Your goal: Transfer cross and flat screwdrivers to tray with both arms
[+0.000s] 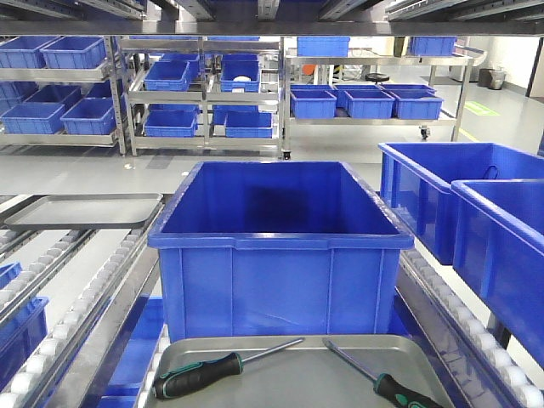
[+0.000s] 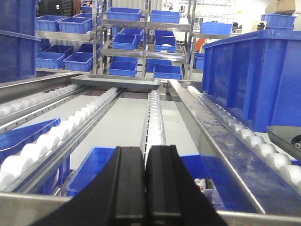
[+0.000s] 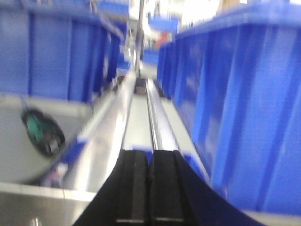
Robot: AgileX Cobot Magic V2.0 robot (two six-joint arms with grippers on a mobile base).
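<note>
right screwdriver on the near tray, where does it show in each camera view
Front view: the right screwdriver lies at the lower right of the near tray, handle toward the camera.
Left wrist view: not clearly in it; only the tray's edge shows at the right border.
Right wrist view: its green-and-black handle end shows at centre left, blurred.
Shared landmark: the big blue bin behind the tray.

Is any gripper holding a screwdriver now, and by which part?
Nothing is held: left gripper and right gripper are shut empty; both screwdrivers lie on the tray.
</note>
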